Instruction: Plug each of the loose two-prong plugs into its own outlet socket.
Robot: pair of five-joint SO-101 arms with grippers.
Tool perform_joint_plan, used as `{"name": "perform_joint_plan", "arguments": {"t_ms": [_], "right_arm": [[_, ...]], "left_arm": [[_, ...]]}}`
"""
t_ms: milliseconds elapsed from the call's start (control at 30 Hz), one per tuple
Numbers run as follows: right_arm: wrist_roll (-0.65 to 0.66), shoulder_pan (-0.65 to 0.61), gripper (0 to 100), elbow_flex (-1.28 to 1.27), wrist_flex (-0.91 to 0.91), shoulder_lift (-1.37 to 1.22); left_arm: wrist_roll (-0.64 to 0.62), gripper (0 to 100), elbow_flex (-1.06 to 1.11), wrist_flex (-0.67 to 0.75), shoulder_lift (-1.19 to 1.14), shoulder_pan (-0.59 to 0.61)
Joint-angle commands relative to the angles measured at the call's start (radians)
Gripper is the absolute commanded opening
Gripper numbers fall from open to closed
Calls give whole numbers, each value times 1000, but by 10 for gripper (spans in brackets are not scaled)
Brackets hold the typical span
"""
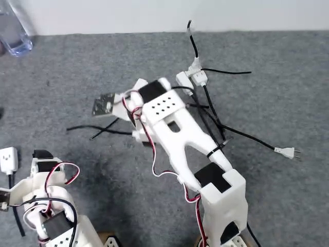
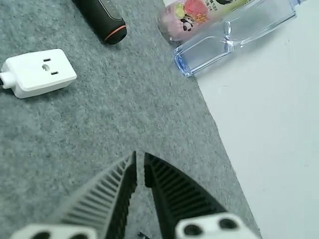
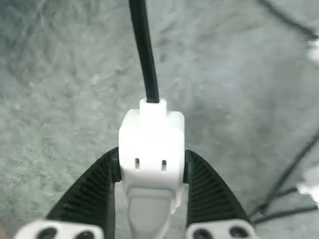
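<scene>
Right gripper [image 3: 152, 160] pinches a white outlet socket [image 3: 152, 139] by its sides, slots showing. Best to hold it square and steady. The loose two-prong plug [image 1: 287, 152] lies well apart on the grey mat [image 1: 77, 67]. Left gripper [image 2: 140, 160] is pressed together, empty.

The high view looks steeply down on the grey tabletop [image 1: 61, 67]; each wrist view peers close along its own fingers [image 2: 169, 194] at that tabletop.
</scene>
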State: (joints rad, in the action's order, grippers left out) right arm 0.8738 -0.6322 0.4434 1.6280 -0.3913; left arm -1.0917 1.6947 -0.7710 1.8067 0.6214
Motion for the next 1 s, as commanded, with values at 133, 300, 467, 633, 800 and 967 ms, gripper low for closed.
{"name": "perform_joint_plan", "arguments": {"t_ms": [133, 300, 467, 633, 800, 967], "right_arm": [[-238, 88, 8, 147, -25, 51], [-534, 140, 8, 147, -84, 127], [-637, 240, 8, 143, -84, 232], [-646, 398, 8, 101, -188, 236], [-618, 492, 8, 66, -374, 148], [-617, 521, 8, 68, -536, 45]], "left_arm": [[11, 33, -12, -3, 8, 6], [11, 33, -12, -3, 8, 6], [11, 33, -12, -3, 8, 6], [11, 33, -12, -3, 8, 6], [11, 33, -12, -3, 8, 6], [11, 33, -12, -5, 8, 6]]}}
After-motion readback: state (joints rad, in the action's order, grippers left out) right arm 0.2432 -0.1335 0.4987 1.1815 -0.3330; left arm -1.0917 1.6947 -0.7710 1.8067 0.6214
